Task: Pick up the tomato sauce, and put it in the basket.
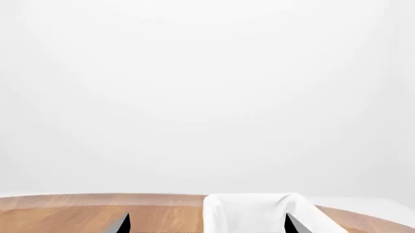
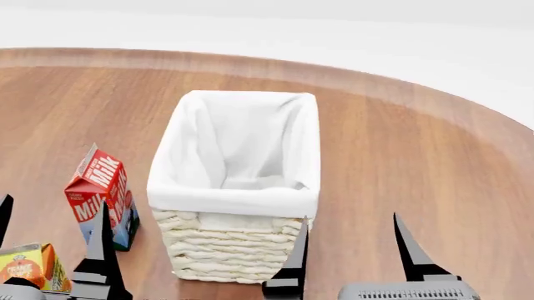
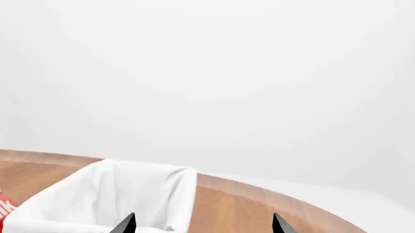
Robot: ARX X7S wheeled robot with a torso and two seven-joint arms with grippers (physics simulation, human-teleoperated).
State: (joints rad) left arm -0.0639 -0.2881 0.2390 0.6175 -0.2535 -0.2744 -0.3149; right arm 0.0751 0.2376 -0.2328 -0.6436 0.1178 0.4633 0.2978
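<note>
"Milk" – red carton (image 2: 102, 190)

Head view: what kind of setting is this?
Likely a bare simulated tabletop scene, grocery-style: a round wooden table against blank white surroundings, holding a lined wicker basket, a milk carton and another small carton.

A bare simulated tabletop scene: round wooden table (image 2: 401, 162), blank white surroundings, a milk carton (image 2: 102, 194).
</note>
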